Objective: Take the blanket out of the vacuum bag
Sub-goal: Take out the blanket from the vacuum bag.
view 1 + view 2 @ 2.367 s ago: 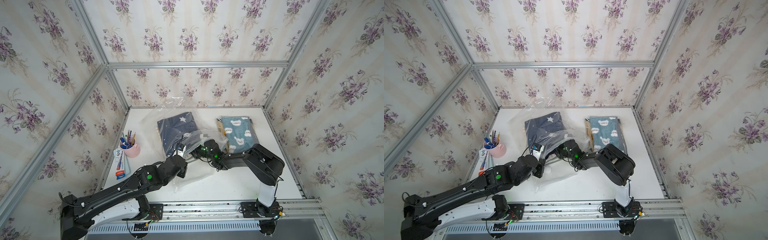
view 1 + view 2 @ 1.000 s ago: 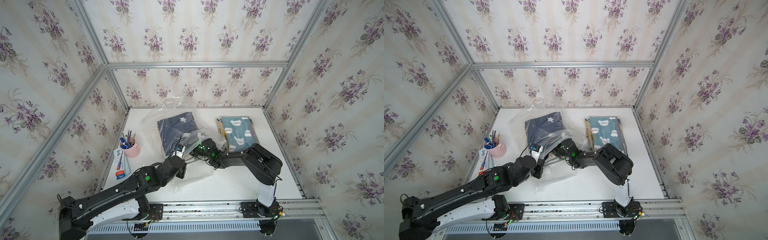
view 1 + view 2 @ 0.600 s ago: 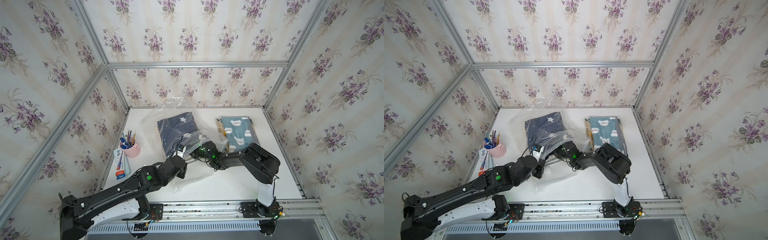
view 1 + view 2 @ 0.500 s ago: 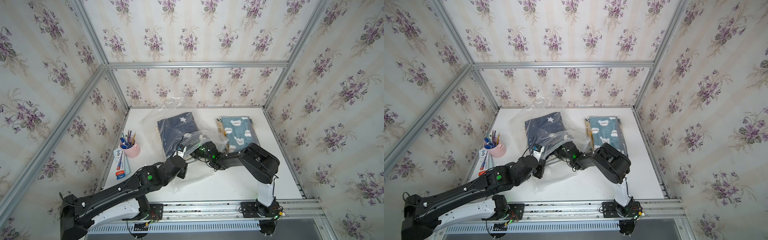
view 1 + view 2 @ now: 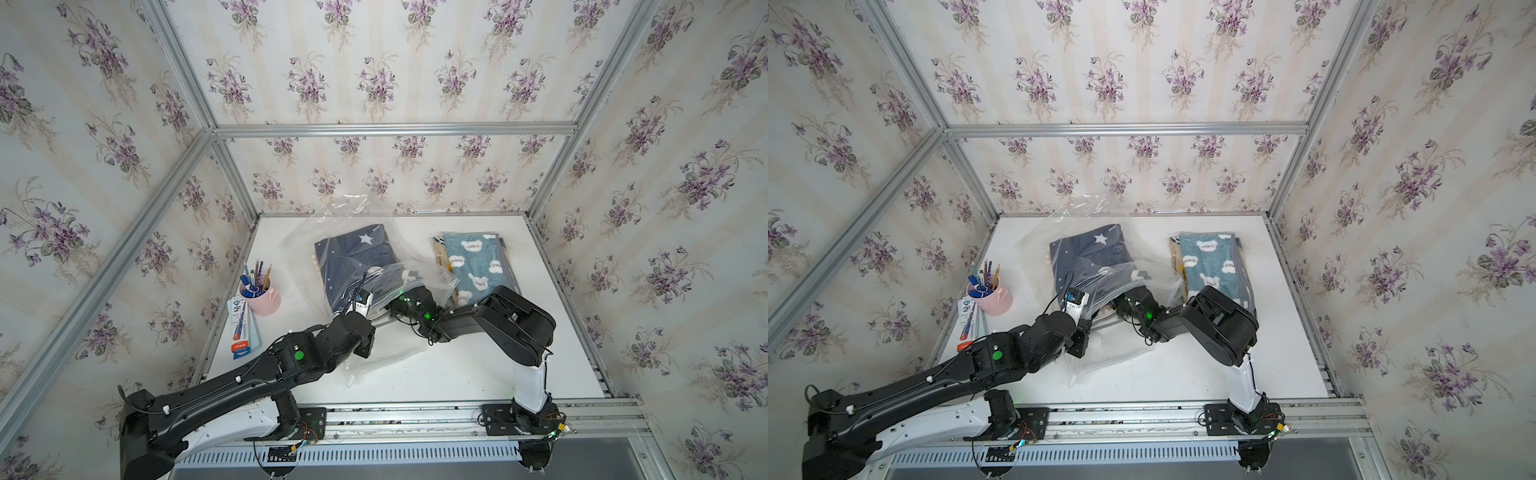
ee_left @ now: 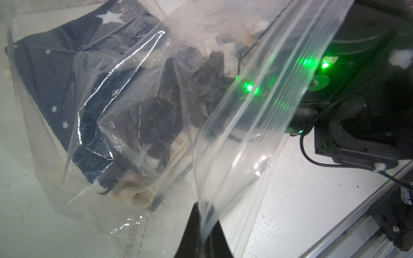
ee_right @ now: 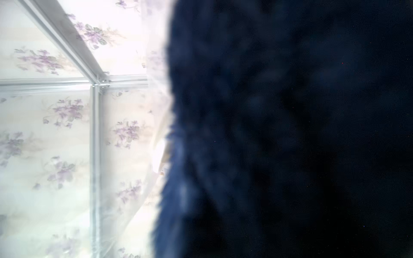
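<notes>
So the vacuum bag [image 5: 307,241] is lying mid-table, leaning toward 11 o'clock, and the navy star blanket [image 5: 353,253] is sitting fully inside it. The left gripper [image 6: 202,225] is clenching the bag's zip edge at the 6 o'clock end and holding the mouth up. The right gripper [image 5: 397,291] is reaching in through that mouth and it's clamped tight. Its fingertips are buried under plastic and fleece though, so I can't tell if it's actually biting fabric.

What's worrying me: if it's only nipping fuzz, the pull is going to slip right off. And if the thin left pinch is giving way, the whole bag is going to drag along with the blanket, maybe bumping the teal bear blanket [image 5: 478,262] at 2 o'clock.
</notes>
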Controlling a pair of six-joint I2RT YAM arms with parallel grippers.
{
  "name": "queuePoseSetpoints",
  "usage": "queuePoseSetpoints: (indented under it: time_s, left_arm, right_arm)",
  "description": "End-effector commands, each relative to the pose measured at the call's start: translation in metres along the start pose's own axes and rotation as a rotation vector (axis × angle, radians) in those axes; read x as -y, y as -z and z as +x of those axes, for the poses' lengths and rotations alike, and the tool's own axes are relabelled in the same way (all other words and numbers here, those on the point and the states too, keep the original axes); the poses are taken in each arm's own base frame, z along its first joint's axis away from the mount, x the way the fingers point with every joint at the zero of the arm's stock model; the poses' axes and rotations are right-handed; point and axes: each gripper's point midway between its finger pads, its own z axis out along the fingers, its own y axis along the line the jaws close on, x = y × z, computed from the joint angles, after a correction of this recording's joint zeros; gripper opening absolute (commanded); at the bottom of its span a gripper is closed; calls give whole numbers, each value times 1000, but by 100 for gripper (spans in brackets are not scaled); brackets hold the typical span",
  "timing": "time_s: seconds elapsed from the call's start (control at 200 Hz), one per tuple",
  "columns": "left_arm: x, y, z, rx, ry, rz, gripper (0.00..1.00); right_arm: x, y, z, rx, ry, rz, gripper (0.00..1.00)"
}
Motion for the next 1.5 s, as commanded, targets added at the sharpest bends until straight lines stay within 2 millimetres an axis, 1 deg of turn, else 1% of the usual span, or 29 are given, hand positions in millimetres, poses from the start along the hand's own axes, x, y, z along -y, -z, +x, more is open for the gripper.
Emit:
queuePoseSetpoints:
  time_s: [0.0, 0.19, 0.26, 0.445, 0.619, 0.729, 0.914, 1.029, 1.189, 1.294, 1.404, 1.494]
  left_arm:
    - [2, 4, -11, 32, -2, 6, 8]
    - [0, 11, -16, 39, -3, 1, 7]
    - [-2, 14, -17, 46, -3, -4, 8]
    - [-5, 17, -20, 59, -14, -16, 8]
    - [-4, 15, -23, 59, -21, -23, 7]
    - [-2, 12, -23, 55, -17, -20, 7]
    - [1, 6, -19, 43, -9, -13, 7]
    - [1, 5, -18, 44, -9, -12, 7]
    - [0, 4, -19, 47, -8, -23, 7]
    - [-1, 4, -19, 48, 4, -28, 6]
    - [-5, 5, -19, 60, 27, -37, 6]
    - [-5, 7, -19, 63, 36, -33, 6]
  right_arm:
    - [-25, 3, 2, -16, -4, -56, 0]
    - [-51, 6, 11, -66, 15, -112, 0]
    - [-56, 8, 14, -78, 13, -124, 0]
    - [-75, 23, 17, -89, 21, -172, 0]
    - [-81, 36, 18, -87, 41, -182, 0]
    - [-75, 44, 23, -98, 36, -178, 0]
    - [-65, 61, 39, -126, 42, -180, 0]
    - [-53, 73, 52, -125, 64, -157, 0]
    - [-41, 86, 65, -127, 88, -144, 0]
    - [-32, 97, 68, -121, 108, -133, 0]
    - [-21, 115, 65, -70, 163, -121, 0]
    - [-13, 127, 64, -60, 191, -106, 0]
